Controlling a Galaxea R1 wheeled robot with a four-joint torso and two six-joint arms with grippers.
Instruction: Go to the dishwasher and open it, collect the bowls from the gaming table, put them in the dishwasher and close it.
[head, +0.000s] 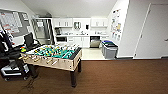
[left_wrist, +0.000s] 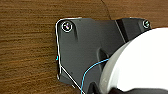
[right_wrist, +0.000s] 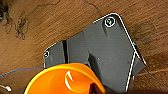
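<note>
From the head camera I look across brown wood-grain flooring (head: 120, 75) toward a kitchenette at the far end of the room. The dishwasher (head: 95, 41) sits low in the run of white cabinets (head: 79, 41), its steel front reading as a grey rectangle; whether its door is open I cannot tell from here. Two grey bins with dark lids (head: 109, 49) stand just beside it, against the white wall. Nearer, to my left, is the foosball table (head: 56, 57): pale wooden sides, black legs, green field with rods across it. Beyond it a dark monitor (head: 28, 40) stands on a desk.

The left wrist camera looks down at the same flooring, its grain running in fine lines. A smooth, rounded white form (left_wrist: 140, 62) bulges in close to the lens; I cannot say what it is. A thin blue cable (left_wrist: 92, 68) curves across the robot's dark plate. I cannot tell the left gripper's state.

The right wrist camera shows the orange bowl (right_wrist: 65, 80) very close to the lens, glossy and round-rimmed, with a bright highlight inside. It sits right at the gripper's end of the picture, but the fingers are not clear, so I cannot tell whether the right gripper is clenched on it. Below lies wood-grain flooring with loose dark cords (right_wrist: 17, 27).
</note>
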